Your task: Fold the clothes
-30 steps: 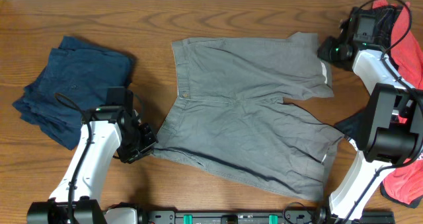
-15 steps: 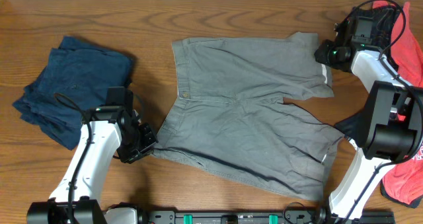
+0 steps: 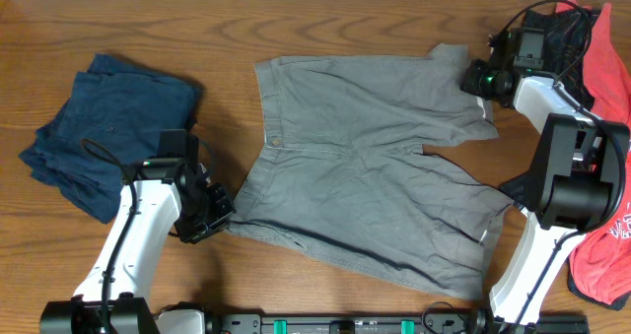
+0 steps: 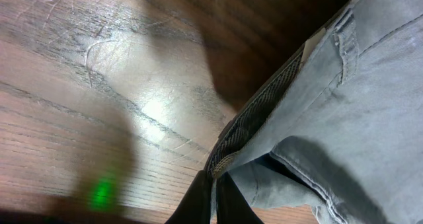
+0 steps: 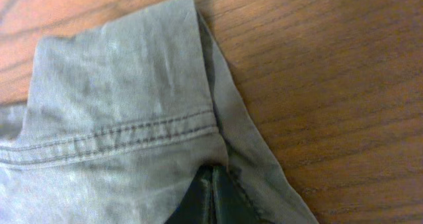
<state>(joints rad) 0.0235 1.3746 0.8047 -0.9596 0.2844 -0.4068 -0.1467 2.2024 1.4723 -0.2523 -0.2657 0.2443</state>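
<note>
The red garment (image 3: pixel 599 275) runs off the overhead view's right edge, and the right arm (image 3: pixel 572 167) covers part of it. The black-patterned garment (image 3: pixel 515 188) shows only as slivers behind that arm. In the 2 wrist views the grey shorts (image 4: pixel 344 118) are cut off by the frame, and only the tips of the left gripper (image 4: pixel 215 184) and right gripper (image 5: pixel 211 174) clear the bottom edge.

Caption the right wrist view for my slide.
Right tool shut on the grey shorts at a hem corner, wooden table beneath.

left gripper (image 3: pixel 219 216) and right gripper (image 3: pixel 477 78) both pinched tight, left arm bent low, right arm outstretched
</note>
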